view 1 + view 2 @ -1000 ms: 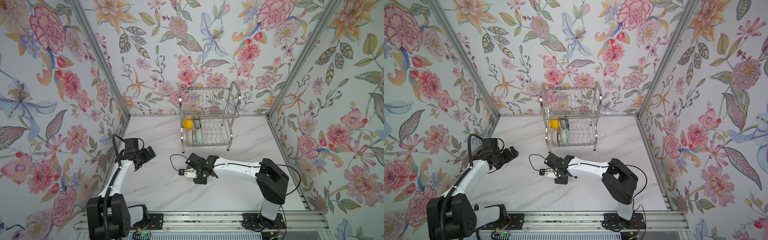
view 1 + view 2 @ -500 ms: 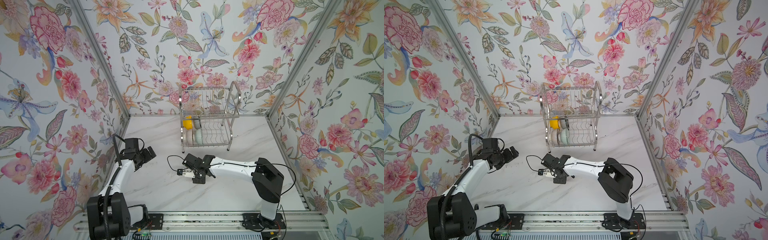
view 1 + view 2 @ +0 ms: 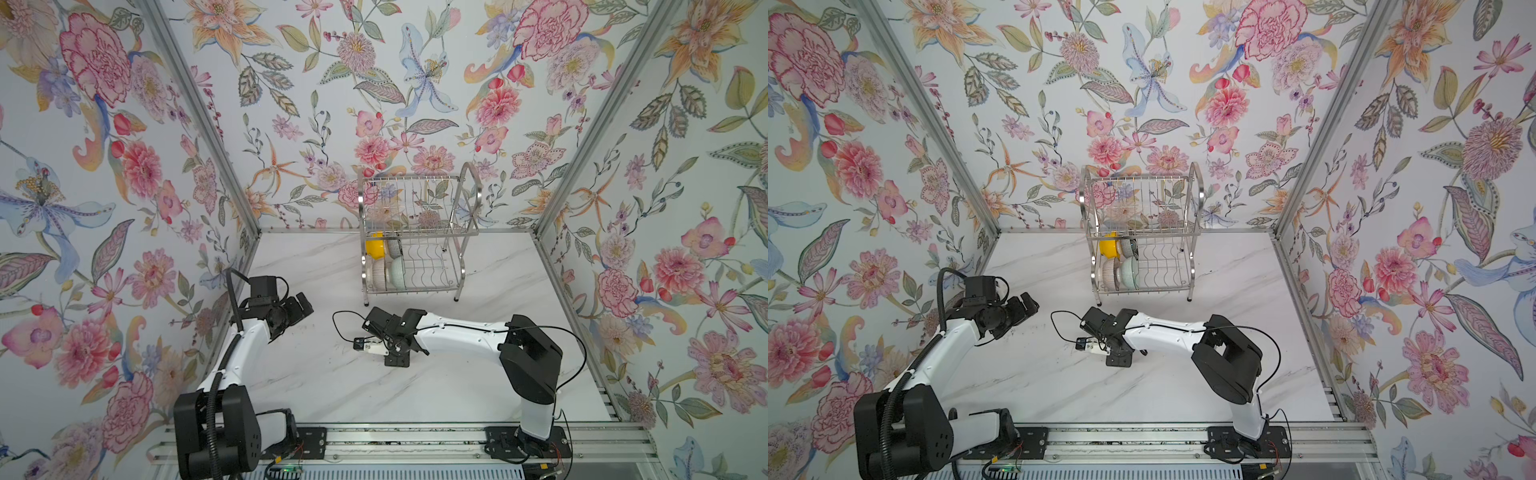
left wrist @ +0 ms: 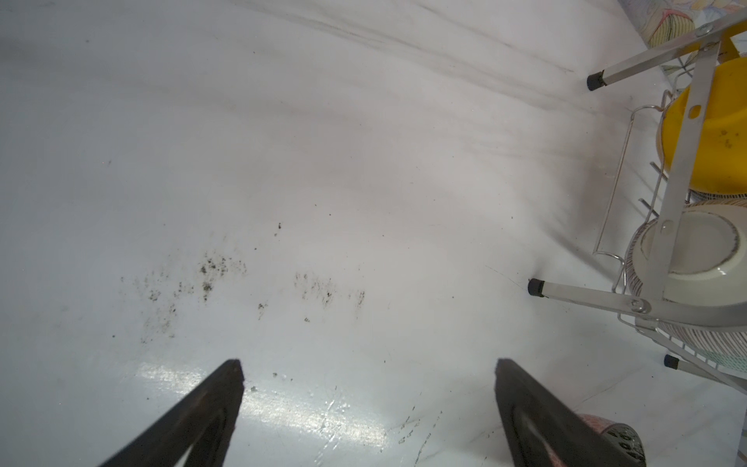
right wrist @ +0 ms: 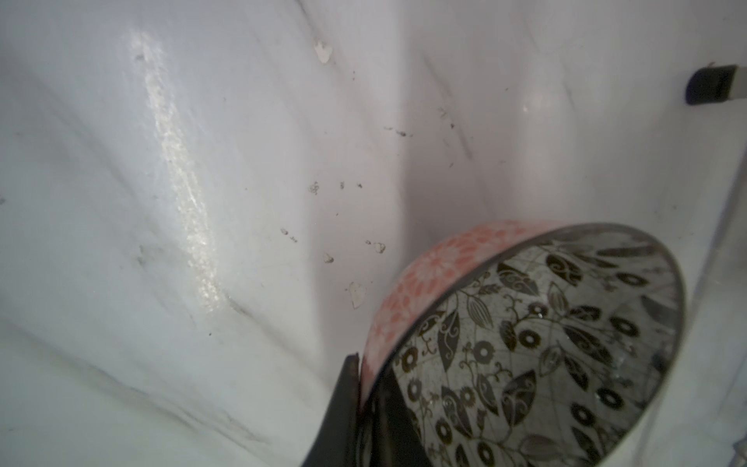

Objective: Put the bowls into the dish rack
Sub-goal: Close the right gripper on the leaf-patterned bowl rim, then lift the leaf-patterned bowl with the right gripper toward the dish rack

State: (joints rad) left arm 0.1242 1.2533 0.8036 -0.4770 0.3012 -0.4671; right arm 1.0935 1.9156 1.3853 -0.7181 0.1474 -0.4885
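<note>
Bowl (image 5: pixel 525 343) is pinched by its rim in the closed right pincer (image 5: pixel 366 372), and it may slip out on the way to the rack (image 3: pixel 432 266) beyond, because only the thin edge is held.

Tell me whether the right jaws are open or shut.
Shut on the patterned bowl: the right wrist view shows the right jaws pinching its rim, one outside on the pink wall, one inside on the leaf print.

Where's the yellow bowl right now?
In both top views the yellow bowl stands on the lower shelf of the dish rack, at its back corner on the left of the view, right behind the ribbed bowl.
</note>
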